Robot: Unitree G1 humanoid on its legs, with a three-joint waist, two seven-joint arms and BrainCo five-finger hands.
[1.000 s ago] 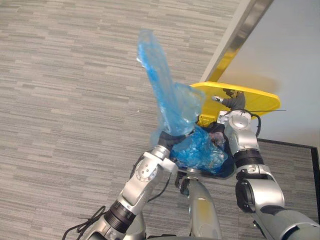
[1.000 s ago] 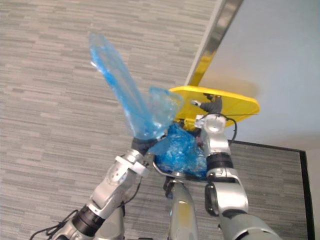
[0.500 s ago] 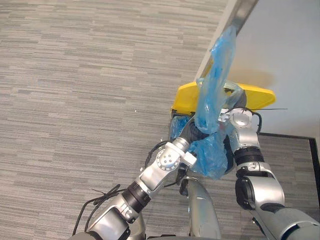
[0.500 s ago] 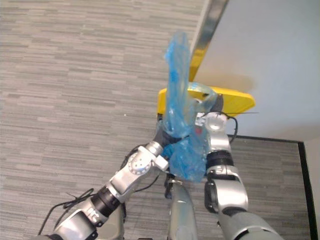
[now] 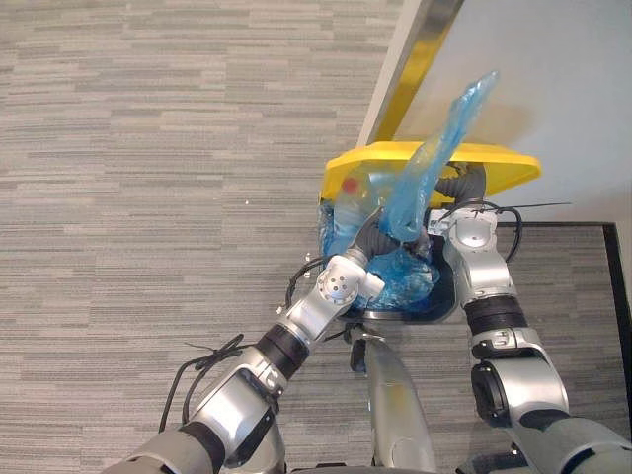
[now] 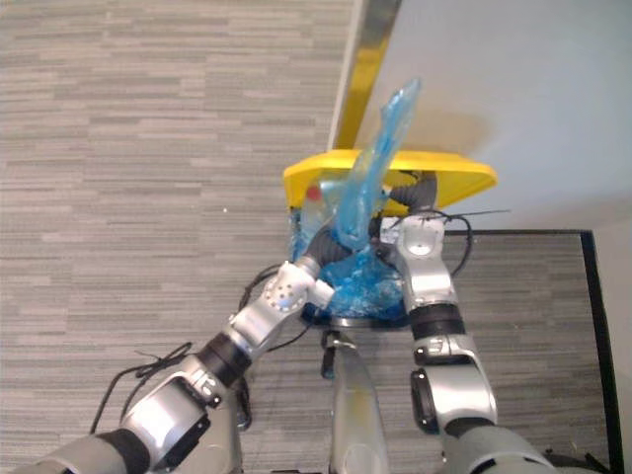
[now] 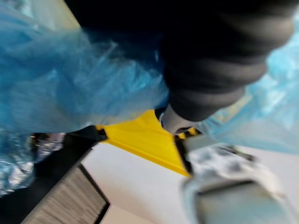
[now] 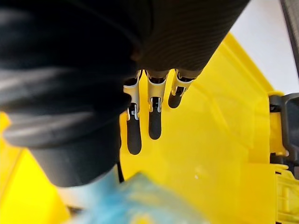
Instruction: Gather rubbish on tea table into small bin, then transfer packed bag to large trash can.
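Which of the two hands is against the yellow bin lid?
The right hand: its straight fingers lie flat against the yellow lid. The left hand is instead at the blue bag.

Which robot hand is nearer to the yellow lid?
Right. The right robot hand, fingers straight, touches the yellow lid; the left robot hand is lower down, at the blue bag.

Tally: one blue bag [image 5: 434,158], with one long tail standing up. One large trash can [image 5: 446,298], carrying one yellow lid [image 5: 499,164]. Two robot hands at the can: one left hand [image 5: 371,233], one right hand [image 5: 464,188]. One red spot [image 5: 351,185] behind the plastic; object not identifiable. One metal strip [image 5: 410,69] on the wall.
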